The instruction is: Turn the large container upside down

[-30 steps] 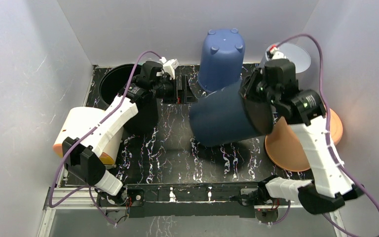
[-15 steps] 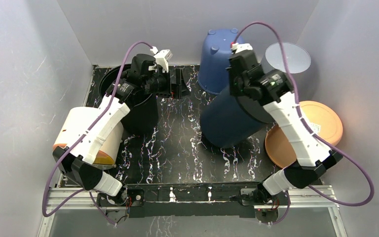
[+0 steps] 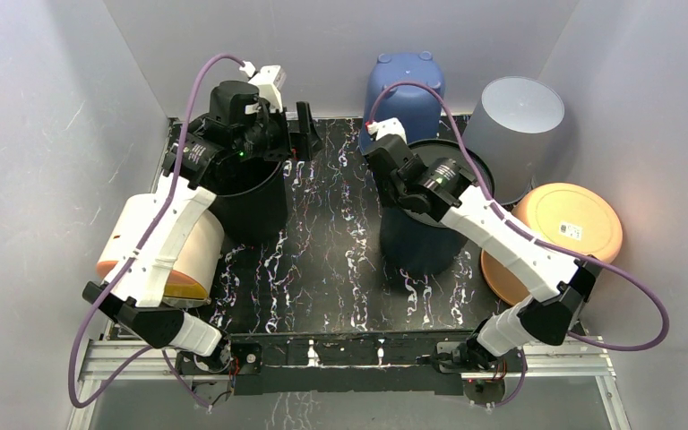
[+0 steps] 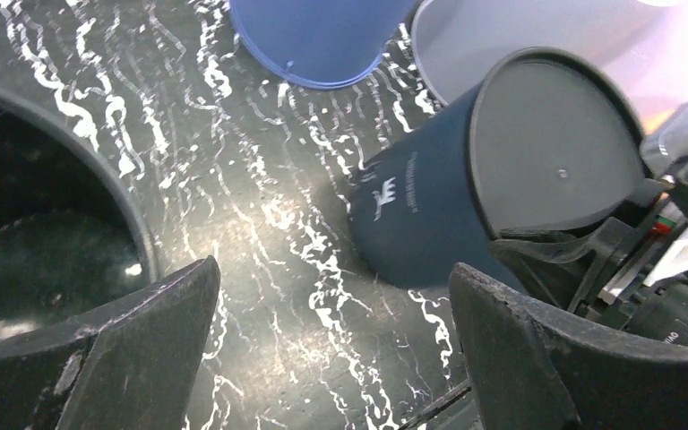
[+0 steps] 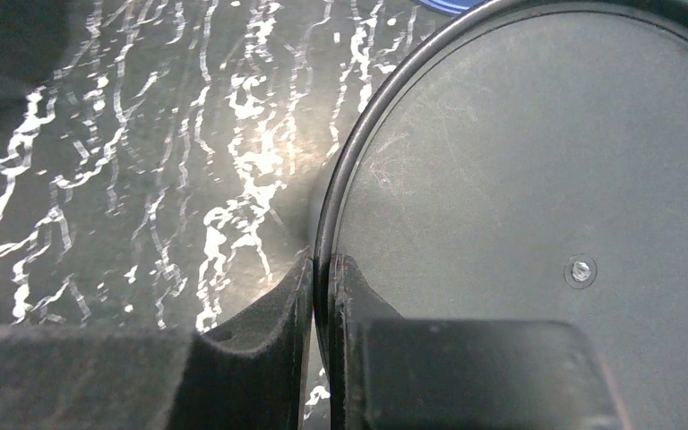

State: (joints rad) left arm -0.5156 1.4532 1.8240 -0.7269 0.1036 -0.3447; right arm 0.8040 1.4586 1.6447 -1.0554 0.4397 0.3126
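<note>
The large dark navy container (image 3: 419, 237) stands on the black marbled table (image 3: 322, 269) right of centre, its flat closed end facing up and a little tilted. My right gripper (image 3: 394, 172) is shut on the raised rim of that end, one finger outside and one inside the rim (image 5: 322, 269). The flat end (image 5: 520, 179) fills the right half of the right wrist view. My left gripper (image 3: 303, 125) is open and empty, hovering at the back left above the table, well apart from the container (image 4: 430, 206); the left wrist view shows bare table between its fingers (image 4: 336, 278).
An open black bucket (image 3: 242, 193) stands under the left arm. An upturned blue bucket (image 3: 403, 94) and an upturned grey bucket (image 3: 520, 116) stand at the back. Orange-tan containers sit at the right (image 3: 573, 224) and left (image 3: 157, 246). White walls enclose the table.
My right arm has swung the navy container from lying on its side to standing with its flat end up, shifting left. My left gripper has drawn back and to the left.
</note>
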